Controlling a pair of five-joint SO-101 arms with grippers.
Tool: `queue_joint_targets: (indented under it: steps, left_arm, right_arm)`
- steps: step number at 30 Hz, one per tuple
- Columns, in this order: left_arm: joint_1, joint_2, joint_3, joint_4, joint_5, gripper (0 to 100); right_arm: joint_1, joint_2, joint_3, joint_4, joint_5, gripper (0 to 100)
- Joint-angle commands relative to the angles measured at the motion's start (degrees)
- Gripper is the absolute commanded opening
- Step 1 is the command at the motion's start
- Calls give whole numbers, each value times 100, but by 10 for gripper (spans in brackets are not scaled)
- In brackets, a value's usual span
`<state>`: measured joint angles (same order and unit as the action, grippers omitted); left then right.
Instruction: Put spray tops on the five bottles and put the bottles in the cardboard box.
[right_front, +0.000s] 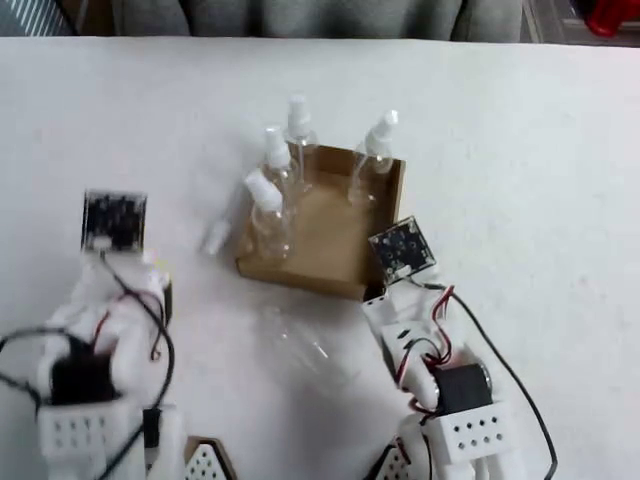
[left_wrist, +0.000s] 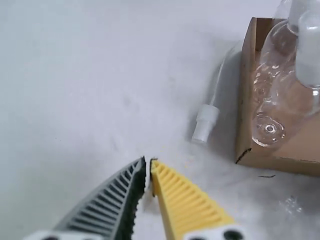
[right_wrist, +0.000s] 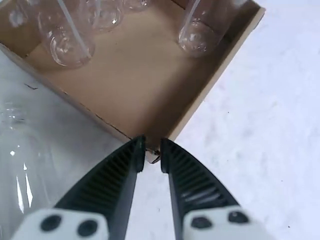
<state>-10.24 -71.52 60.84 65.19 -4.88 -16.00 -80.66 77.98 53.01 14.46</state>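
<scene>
Left fingers (left_wrist: 180, 200) shut, empty — right fingers (right_wrist: 115, 180) barely parted — four clear white-topped bottles (right_front: 270, 225) stand in the cardboard box (right_front: 300, 277).

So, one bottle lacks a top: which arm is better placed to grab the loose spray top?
Left: the left claw points at the spray top beside the cardboard box; the right claw sits across the box.

From the high view I can barely make out the clear bottle (right_front: 300, 345) lying on the desk (right_front: 520, 150) before the cardboard box (right_front: 330, 240); its neck is too faint to judge. Both wrist views crop the standing bottles (right_wrist: 65, 45), and the box runs off the left wrist frame.
</scene>
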Motion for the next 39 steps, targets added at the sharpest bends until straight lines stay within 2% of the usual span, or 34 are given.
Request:
queue_joint_targets:
  steps: [1, 9, 16, 18, 21, 29, 39]
  left_arm:
    - [13, 1165, -501, -782, -53, 24]
    - [22, 2703, -1178, -1503, -88, 33]
    - [769, 3319, -1521, -1565, -97, 199]
    - [980, 3530, -1538, -1670, -123, 215]
    - [1130, 3908, -1538, -2013, -554, 214]
    - [866, 4884, -1653, -2848, -826, 214]
    - [725, 6554, -2716, -2866, -826, 214]
  right_arm:
    - [198, -75, -44, -101, -44, 15]
    - [198, -66, -44, -101, -44, 15]
    - [198, -40, -44, -101, -44, 15]
    - [198, -31, -44, -101, -44, 15]
    - [198, -75, 9, -101, -44, 15]
    - [180, -66, 9, -101, -44, 15]
    - [180, -31, 18, -180, -44, 15]
